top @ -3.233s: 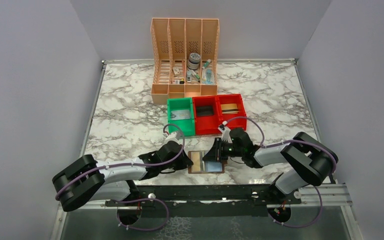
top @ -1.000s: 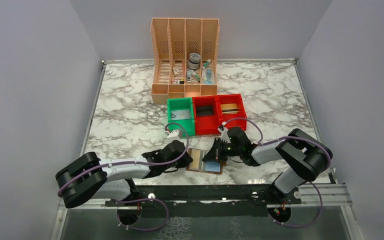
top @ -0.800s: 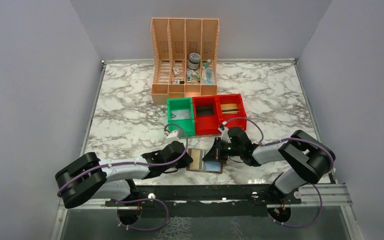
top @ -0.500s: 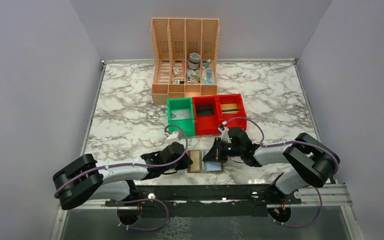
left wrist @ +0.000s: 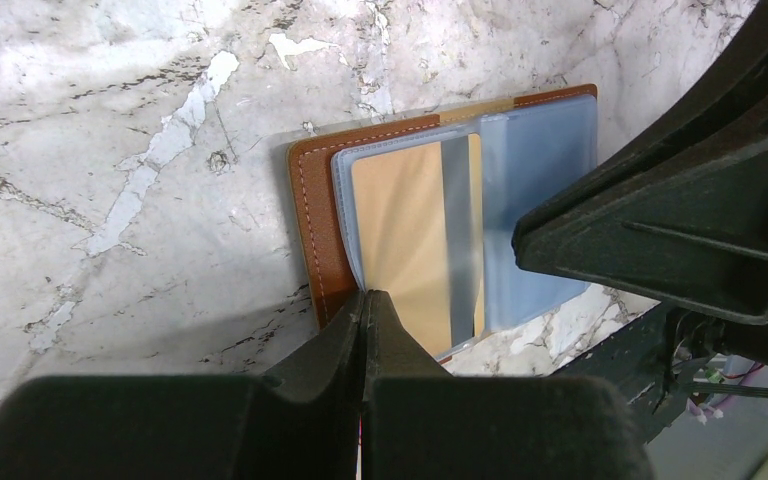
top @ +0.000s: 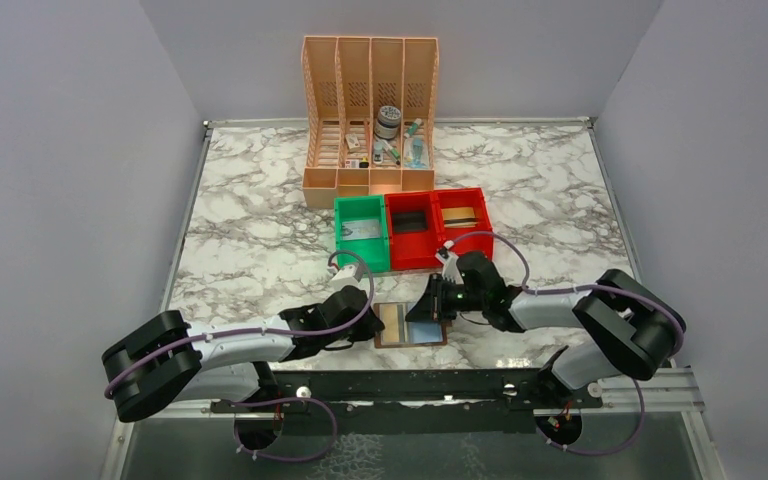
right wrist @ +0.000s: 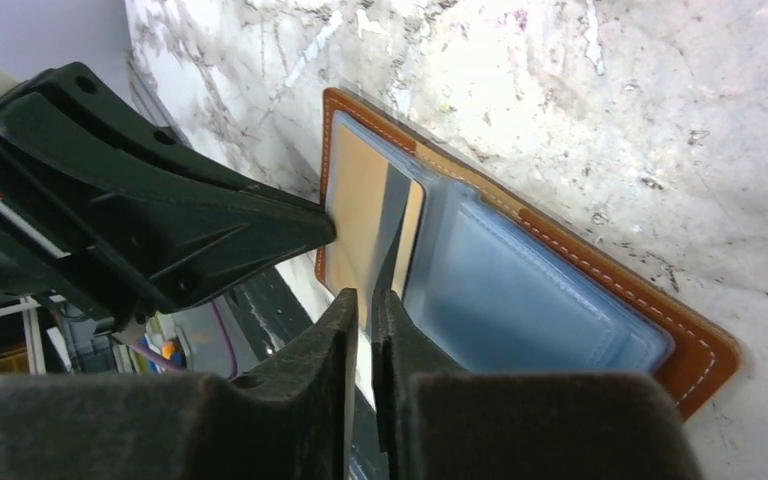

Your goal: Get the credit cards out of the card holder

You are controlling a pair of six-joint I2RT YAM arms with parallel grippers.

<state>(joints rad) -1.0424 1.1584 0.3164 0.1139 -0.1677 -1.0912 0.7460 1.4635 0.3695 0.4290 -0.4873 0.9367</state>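
Top external view has both arms reaching low over the marble table [top: 250, 250], their tips meeting at the card holder [top: 411, 338], which lies open and flat near the front edge, between the two grippers. Behind it sit a green bin [top: 341, 226] and red bins [top: 434, 234], and farther back a peach organiser [top: 370, 70].

From the left wrist, the left gripper [left wrist: 365, 296] is clenched, fingers pressed together with no gap, tips resting at the holder's near edge where the brown leather meets the clear sleeve. I cannot tell whether any of that edge is pinched.

A tan card [left wrist: 405, 225] with a grey stripe shows through the sleeve. The pocket beside it is an empty, bluish clear sleeve.

The right gripper [right wrist: 363, 296] comes in from the opposite side, fingers almost together with a thin slit between them, tips at the tan card's edge. Whether anything is caught in that slit, I cannot tell.
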